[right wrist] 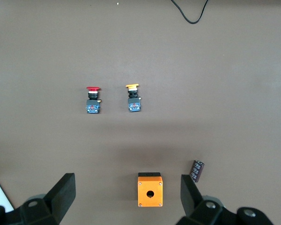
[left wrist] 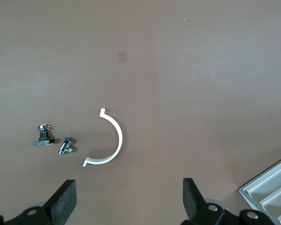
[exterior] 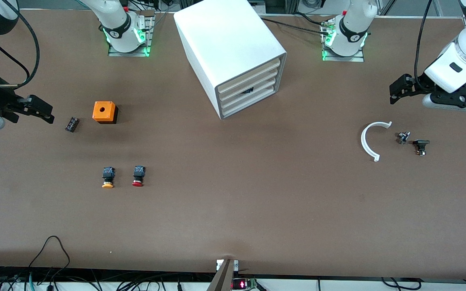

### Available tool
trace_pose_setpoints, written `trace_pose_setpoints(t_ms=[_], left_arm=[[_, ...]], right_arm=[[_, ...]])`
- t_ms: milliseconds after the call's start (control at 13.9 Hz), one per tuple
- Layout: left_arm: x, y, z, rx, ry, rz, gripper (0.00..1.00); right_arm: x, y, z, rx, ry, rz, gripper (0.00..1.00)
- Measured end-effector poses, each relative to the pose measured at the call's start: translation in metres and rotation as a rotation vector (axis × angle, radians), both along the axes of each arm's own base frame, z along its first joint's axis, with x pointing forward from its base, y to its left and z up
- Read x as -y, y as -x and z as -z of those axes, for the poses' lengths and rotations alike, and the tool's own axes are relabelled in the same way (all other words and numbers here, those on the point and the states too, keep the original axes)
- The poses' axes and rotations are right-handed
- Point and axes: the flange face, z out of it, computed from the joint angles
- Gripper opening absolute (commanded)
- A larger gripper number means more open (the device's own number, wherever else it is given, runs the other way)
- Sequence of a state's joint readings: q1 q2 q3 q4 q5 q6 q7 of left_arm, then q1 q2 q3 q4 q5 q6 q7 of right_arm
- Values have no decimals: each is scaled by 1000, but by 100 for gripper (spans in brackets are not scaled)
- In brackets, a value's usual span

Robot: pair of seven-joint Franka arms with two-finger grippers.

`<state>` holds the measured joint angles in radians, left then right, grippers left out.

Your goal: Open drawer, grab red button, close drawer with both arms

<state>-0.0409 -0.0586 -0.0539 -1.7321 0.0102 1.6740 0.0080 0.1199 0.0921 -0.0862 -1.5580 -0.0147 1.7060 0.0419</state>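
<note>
The red-capped button [exterior: 138, 176] lies on its side on the table next to a yellow-capped one [exterior: 108, 178]. It also shows in the right wrist view [right wrist: 92, 99]. The white drawer cabinet [exterior: 233, 52] stands between the arm bases, with all its drawers [exterior: 249, 91] shut. My right gripper [exterior: 45, 110] is open and empty, over the right arm's end of the table; its fingers [right wrist: 61, 192] show wide apart in the right wrist view. My left gripper [exterior: 395, 92] is open and empty, over the left arm's end of the table; its fingers [left wrist: 65, 199] are wide apart.
An orange box with a hole [exterior: 104, 112] and a small black cylinder [exterior: 71, 124] lie near the right gripper. A white curved strip [exterior: 368, 141], a small metal part [exterior: 403, 137] and a black part [exterior: 421, 145] lie below the left gripper. A cable [exterior: 55, 250] loops onto the near edge.
</note>
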Motion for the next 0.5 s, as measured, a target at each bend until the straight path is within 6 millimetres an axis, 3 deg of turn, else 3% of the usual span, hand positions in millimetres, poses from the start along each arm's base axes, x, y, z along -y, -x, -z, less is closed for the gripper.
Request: trace_pose_setpoints(t_ms=[502], left_arm=[[0, 0, 0, -2, 0, 0, 100]], right_arm=[[0, 1, -3, -3, 0, -1, 99]])
